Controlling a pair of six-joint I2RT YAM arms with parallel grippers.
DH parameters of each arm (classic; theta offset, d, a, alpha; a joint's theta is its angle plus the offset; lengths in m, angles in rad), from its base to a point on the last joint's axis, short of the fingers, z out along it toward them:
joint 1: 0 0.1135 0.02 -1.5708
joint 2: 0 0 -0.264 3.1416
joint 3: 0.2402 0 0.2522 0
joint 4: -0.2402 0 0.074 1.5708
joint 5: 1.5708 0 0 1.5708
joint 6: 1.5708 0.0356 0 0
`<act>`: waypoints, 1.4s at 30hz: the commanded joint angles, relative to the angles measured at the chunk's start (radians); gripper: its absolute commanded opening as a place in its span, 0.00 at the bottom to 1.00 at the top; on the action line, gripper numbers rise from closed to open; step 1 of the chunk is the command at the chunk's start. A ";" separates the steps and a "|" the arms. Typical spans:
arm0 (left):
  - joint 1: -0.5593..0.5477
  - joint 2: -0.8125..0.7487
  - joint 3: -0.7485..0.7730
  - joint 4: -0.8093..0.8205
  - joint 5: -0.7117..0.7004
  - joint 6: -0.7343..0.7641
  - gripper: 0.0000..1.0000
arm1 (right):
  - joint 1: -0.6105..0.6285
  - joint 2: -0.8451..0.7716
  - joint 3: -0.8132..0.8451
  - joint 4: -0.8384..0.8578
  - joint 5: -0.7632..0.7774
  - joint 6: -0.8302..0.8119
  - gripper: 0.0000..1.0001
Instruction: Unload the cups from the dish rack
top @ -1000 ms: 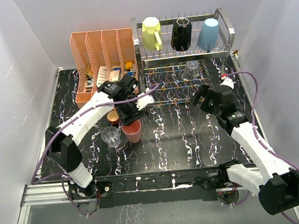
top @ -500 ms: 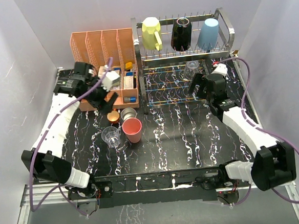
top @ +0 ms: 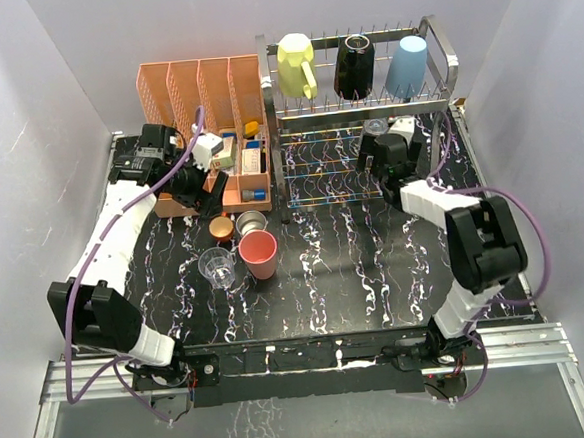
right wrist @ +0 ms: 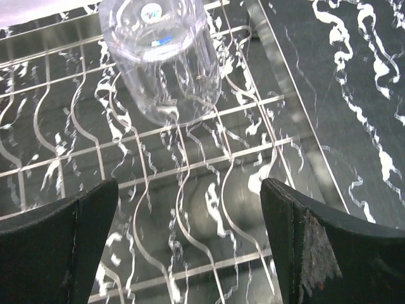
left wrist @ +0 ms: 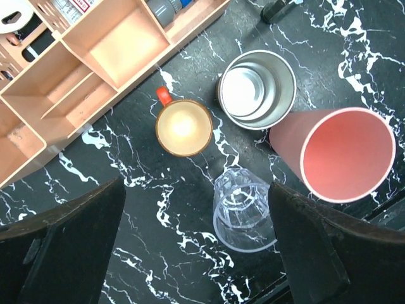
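The dish rack (top: pixel 440 48) holds a pale yellow mug (top: pixel 296 65), a black mug (top: pixel 354 66) and a light blue tumbler (top: pixel 407 66) on its top tier. A clear glass (top: pixel 374 130) stands upside down on the lower wire shelf (right wrist: pixel 76 158). My right gripper (top: pixel 380 156) is open just in front of that glass (right wrist: pixel 161 54), not touching it. A pink tumbler (left wrist: pixel 345 155), a second clear glass (left wrist: pixel 243 212), a steel cup (left wrist: pixel 257 88) and a small orange-red cup (left wrist: pixel 183 126) stand on the table. My left gripper (top: pixel 197 185) is open and empty above them.
The peach slotted organizer (top: pixel 198 95) with small bottles and boxes stands left of the rack, close behind my left gripper. It also shows in the left wrist view (left wrist: pixel 95 63). White walls close in the table on three sides.
My left arm has swung away from the cups on the table, back to the left by the organizer. My right gripper has moved up to the rack's lower shelf, near the clear glass.
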 commanded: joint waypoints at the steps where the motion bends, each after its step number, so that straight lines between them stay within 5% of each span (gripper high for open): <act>1: -0.002 0.015 0.009 0.026 0.046 -0.041 0.94 | -0.002 0.129 0.147 0.140 0.099 -0.113 0.98; 29: -0.002 0.026 0.027 -0.020 0.092 0.020 0.97 | -0.049 0.530 0.525 0.199 0.069 -0.164 0.99; 42: -0.002 0.013 0.043 -0.034 0.110 0.004 0.97 | -0.057 0.490 0.492 0.243 0.031 -0.198 0.70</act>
